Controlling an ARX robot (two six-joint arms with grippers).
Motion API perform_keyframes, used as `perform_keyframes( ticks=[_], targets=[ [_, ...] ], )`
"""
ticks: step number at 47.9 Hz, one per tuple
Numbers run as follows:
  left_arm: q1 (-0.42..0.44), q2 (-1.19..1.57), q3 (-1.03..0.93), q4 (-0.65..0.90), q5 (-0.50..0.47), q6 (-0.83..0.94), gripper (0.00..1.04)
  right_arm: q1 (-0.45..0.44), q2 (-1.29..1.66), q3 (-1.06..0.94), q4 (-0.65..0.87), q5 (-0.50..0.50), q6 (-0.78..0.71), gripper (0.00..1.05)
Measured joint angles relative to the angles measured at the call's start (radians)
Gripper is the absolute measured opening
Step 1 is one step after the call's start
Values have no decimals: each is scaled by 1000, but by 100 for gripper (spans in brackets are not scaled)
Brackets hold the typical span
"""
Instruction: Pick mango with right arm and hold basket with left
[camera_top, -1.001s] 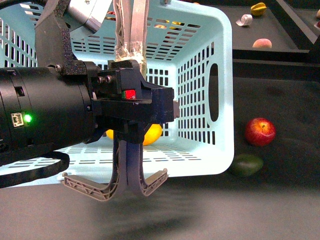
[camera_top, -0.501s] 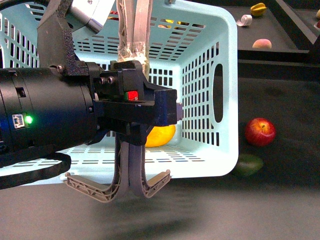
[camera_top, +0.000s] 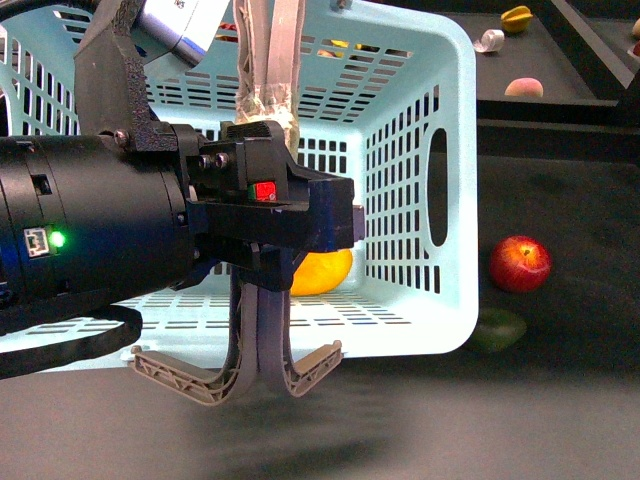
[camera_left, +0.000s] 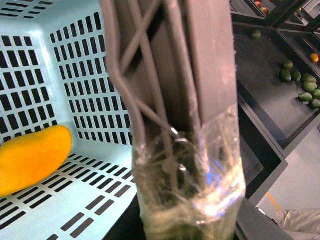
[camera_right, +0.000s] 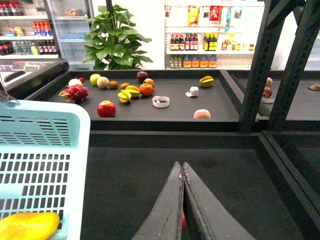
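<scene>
The light turquoise basket (camera_top: 410, 60) hangs tilted, its open side toward the front camera. Its grey-brown handles (camera_top: 265, 60) are taped together. My bulky black left arm (camera_top: 100, 240) has its gripper (camera_left: 185, 225) shut on the taped handles (camera_left: 165, 75). The yellow-orange mango (camera_top: 325, 272) lies inside the basket, behind the arm; it also shows in the left wrist view (camera_left: 30, 157) and the right wrist view (camera_right: 27, 226). My right gripper (camera_right: 181, 167) is shut and empty, over the dark table to the right of the basket (camera_right: 45, 150). It is out of the front view.
A red apple (camera_top: 520, 263) and a dark green avocado (camera_top: 497, 328) lie on the dark table right of the basket. A raised back shelf (camera_right: 170, 112) holds several fruits and a tape roll (camera_right: 160, 101). Dark metal posts (camera_right: 260, 65) stand to the right.
The basket has swung slightly to the right, and the mango has slid right inside it. Over the last half second almost nothing has moved.
</scene>
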Motion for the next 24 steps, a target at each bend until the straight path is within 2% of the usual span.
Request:
perform_keyframes(
  ticks=[24],
  targets=[
    [0,0,0,0,-1,0,18,0,-190,-56,-121,0,0,2]
  ],
)
